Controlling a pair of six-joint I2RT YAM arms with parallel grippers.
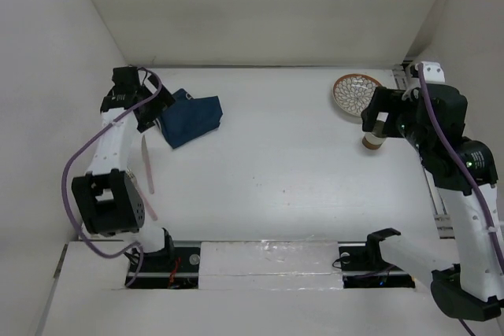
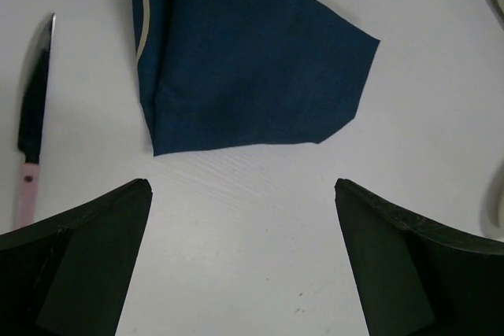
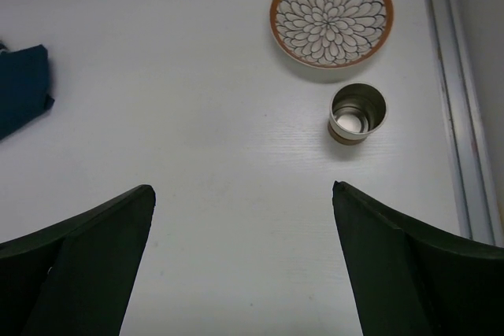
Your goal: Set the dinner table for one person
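Note:
The white dinner table [image 1: 283,163] fills the top view. A crumpled navy blue cloth [image 1: 193,120] lies at its far left. My left gripper [image 1: 157,112] hovers open and empty just left of the cloth. In the left wrist view the gripper [image 2: 241,186] sits short of the cloth's near corner [image 2: 244,60]. A patterned bowl with an orange rim [image 1: 356,94] and a small metal cup [image 1: 372,142] sit at the far right. My right gripper [image 1: 378,123] is open and empty above the cup. The right wrist view shows the gripper [image 3: 242,189], the bowl [image 3: 331,15] and the cup [image 3: 357,113].
A knife with a pink handle [image 1: 146,164] lies near the left arm, left of the cloth; its dark blade shows in the left wrist view [image 2: 31,108]. A metal rail [image 1: 435,194] runs along the table's right edge. White walls enclose the back and sides.

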